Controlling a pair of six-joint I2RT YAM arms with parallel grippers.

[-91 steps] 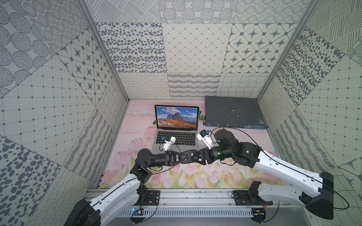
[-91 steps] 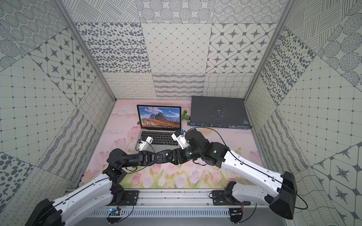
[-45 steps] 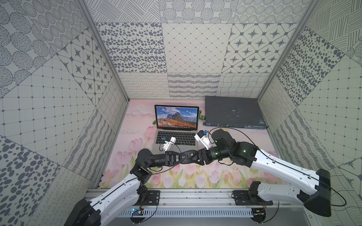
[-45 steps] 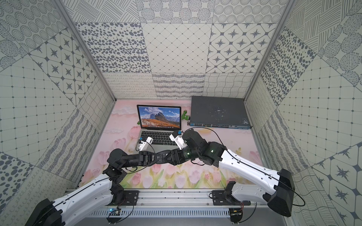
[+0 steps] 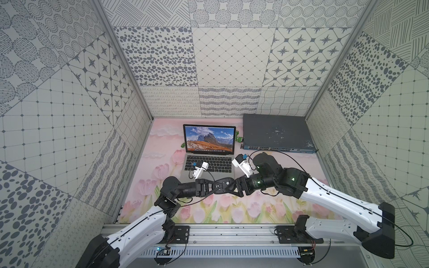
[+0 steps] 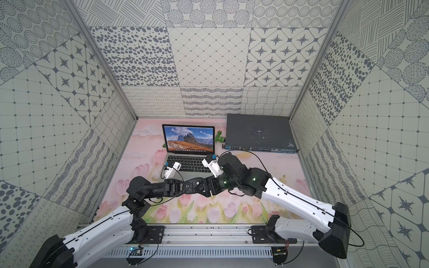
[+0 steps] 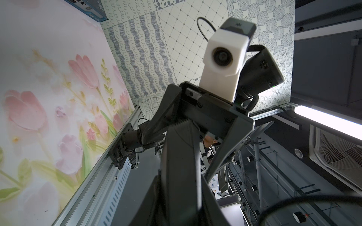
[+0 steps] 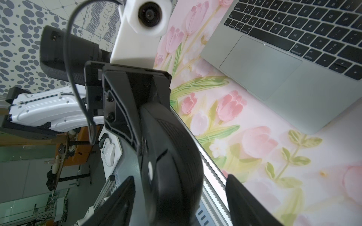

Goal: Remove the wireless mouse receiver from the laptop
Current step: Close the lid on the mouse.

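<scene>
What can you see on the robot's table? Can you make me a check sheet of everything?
Surface: pink tulip mat, bare in front.
Job's things: laptop open, screen lit; receiver not seen in any view.
Clutter: black mouse held between the two arms; grey switch box at the back; small green thing between laptop and box.
Grippers: left gripper shut on the mouse's end; right gripper open, fingers either side of the mouse.
Cables: black cable looping by the left wrist camera.
Surroundings: patterned walls; metal rail in front.
</scene>
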